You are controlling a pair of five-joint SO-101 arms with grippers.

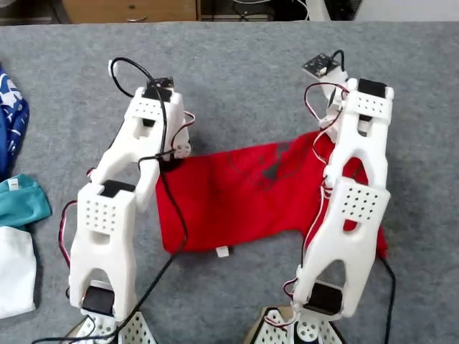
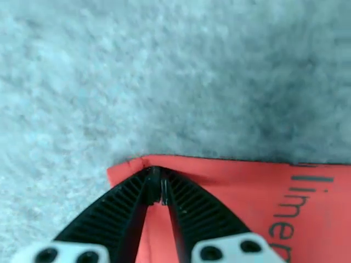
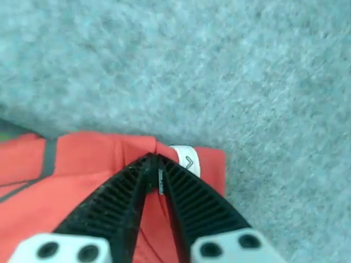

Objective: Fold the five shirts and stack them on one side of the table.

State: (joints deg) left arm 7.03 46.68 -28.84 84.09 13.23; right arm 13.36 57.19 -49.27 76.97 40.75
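Observation:
A red shirt [image 1: 237, 197] with dark print lies partly folded on the grey cloth between the two arms. My left gripper [image 2: 156, 189] is shut on the red shirt's [image 2: 230, 186] far left corner. In the high view that gripper [image 1: 172, 156] sits at the shirt's upper left edge. My right gripper [image 3: 153, 170] is shut on the red shirt's [image 3: 82, 164] far right corner, beside a small white label [image 3: 185, 160]. In the high view the right gripper [image 1: 331, 136] is at the shirt's upper right edge, mostly hidden by the arm.
At the table's left edge lie a blue patterned shirt [image 1: 11, 122], a teal shirt [image 1: 21, 201] and a white shirt [image 1: 16, 271]. Grey cloth [image 1: 237, 86] covers the table, with free room beyond the red shirt. A white tag [image 1: 222, 251] sticks out at its near edge.

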